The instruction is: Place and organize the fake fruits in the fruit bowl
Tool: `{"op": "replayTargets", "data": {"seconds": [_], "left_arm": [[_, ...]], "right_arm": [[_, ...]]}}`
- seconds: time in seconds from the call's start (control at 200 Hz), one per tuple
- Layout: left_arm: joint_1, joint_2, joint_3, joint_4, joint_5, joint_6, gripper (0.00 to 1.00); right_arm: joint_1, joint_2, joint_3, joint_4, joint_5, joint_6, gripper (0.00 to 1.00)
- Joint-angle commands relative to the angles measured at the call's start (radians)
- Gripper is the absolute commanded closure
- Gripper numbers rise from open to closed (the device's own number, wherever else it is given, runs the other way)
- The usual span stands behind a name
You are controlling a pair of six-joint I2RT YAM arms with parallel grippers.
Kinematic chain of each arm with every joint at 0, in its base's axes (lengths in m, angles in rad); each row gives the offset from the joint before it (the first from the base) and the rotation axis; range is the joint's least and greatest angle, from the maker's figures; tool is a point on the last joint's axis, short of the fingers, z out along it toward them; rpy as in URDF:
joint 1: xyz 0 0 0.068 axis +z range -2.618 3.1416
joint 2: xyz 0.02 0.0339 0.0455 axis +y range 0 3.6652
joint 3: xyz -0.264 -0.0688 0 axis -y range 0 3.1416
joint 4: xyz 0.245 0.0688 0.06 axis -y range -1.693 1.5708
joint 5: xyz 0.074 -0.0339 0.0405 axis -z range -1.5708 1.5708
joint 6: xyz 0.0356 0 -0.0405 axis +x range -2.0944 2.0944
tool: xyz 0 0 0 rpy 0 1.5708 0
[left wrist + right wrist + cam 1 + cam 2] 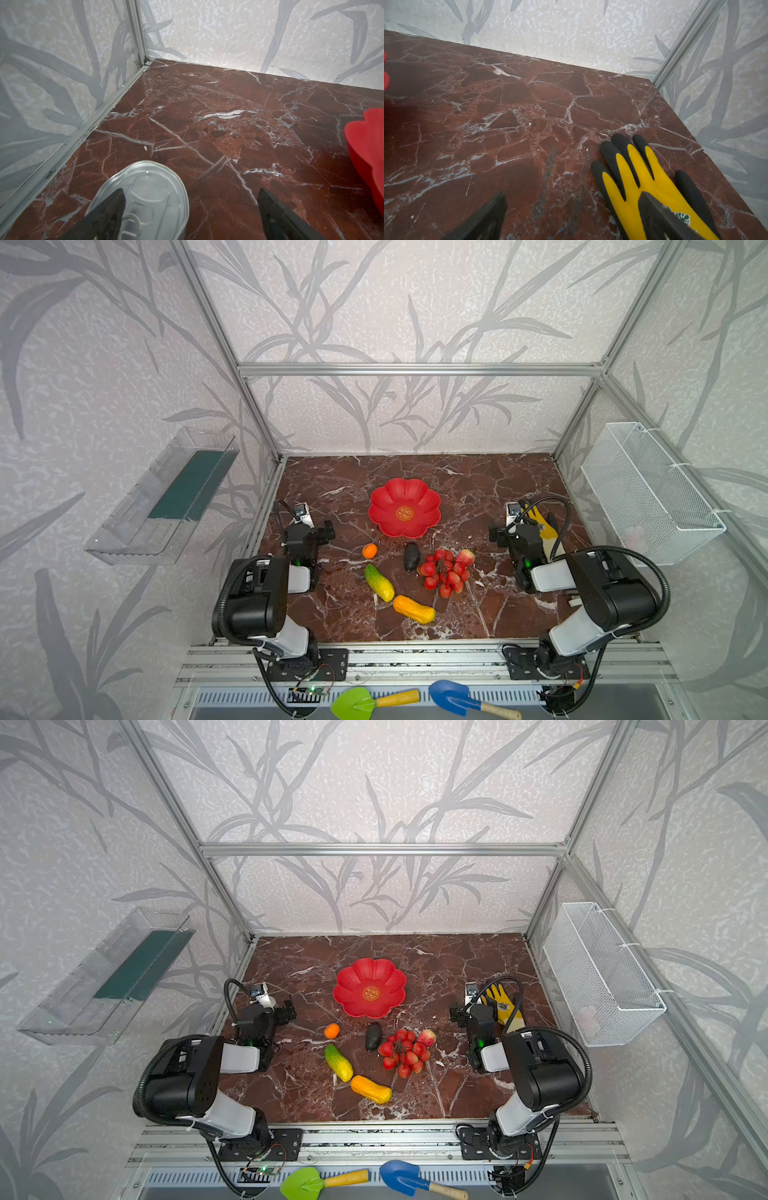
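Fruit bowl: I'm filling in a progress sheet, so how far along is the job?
Done: nothing; the fruit bowl holds no fruit. In hand: nothing; the left pincer and right pincer are open and empty, away from the fruit. Left: all six pieces on the table, the small orange, dark oval, berry cluster, strawberry, green-yellow oblong and orange-yellow oblong.

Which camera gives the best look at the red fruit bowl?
Both top views: the whole fruit bowl shows, scalloped rim, gold emblem, nothing in it. The left wrist view catches only one side of its rim; the right wrist view only a red sliver at the picture's edge.
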Motion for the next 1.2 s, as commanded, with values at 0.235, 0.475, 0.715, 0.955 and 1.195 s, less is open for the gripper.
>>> {"op": "replayTargets", "data": {"seconds": [0.235, 0.475, 0.715, 0.955, 1.195], "left_arm": [[-0.003, 0.005, 0.017, -0.002, -0.005, 0.013, 0.01], [-0.003, 0.006, 0.018, -0.001, -0.005, 0.012, 0.01], [-0.002, 0.005, 0.020, -0.004, -0.004, 0.011, 0.01], [-0.003, -0.054, -0.006, -0.005, -0.030, 0.008, 0.04], [-0.012, -0.465, 0.182, -0.601, -0.104, -0.150, 0.01]], "right_arm": [[0.000, -0.014, 0.006, 0.014, 0.013, 0.009, 0.01], [0.000, -0.015, 0.008, 0.010, 0.012, 0.010, 0.01], [0.000, -0.015, 0.009, 0.008, 0.012, 0.010, 0.01], [0.011, -0.046, 0.019, -0.040, 0.076, 0.023, 0.01], [0.077, -0.263, 0.355, -0.740, 0.180, 0.201, 0.01]]}}
